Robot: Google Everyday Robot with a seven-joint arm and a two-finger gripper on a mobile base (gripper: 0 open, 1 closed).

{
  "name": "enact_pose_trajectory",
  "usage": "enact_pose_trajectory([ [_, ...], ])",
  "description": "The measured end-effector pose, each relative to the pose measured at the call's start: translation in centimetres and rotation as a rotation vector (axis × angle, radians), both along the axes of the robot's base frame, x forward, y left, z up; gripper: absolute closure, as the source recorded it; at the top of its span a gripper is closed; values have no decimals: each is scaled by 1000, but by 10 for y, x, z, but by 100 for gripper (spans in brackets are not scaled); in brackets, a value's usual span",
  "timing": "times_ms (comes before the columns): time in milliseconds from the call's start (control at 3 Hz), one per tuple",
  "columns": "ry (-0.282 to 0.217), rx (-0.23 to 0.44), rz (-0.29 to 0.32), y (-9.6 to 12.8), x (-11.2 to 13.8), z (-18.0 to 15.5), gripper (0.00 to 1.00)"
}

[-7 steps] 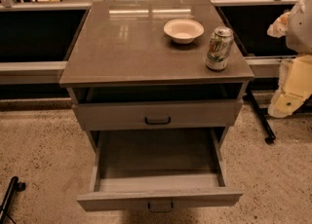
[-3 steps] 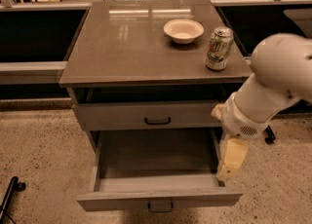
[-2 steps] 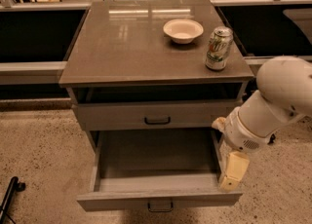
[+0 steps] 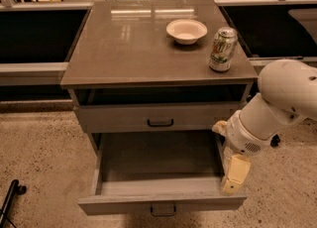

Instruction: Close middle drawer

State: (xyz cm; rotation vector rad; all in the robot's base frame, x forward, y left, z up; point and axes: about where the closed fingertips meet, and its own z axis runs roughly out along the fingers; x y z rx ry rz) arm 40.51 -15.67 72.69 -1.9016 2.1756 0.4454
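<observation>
While middle drawer stands open, arm angled down, pincer at its right rim, state unclear.

On the table we see a white bowl toward its back right and a green can at its right edge; the gripper hangs below the table's front right corner.

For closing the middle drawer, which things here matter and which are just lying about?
Part of the job:
- pulled-out grey middle drawer with small dark handle
- cream pincer, at that drawer's right front corner

Just lying about:
- small white bowl on the grey cabinet top
- green-and-white drinks can, also on top
- upper grey drawer
</observation>
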Motion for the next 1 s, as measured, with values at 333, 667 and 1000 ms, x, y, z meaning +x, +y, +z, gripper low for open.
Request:
enact_pose_trajectory([
  [333, -15, 20, 74, 8, -6, -43, 0],
  [667, -52, 54, 128, 27, -6, -112, 0],
  [1000, -94, 191, 128, 46, 3, -157, 0],
])
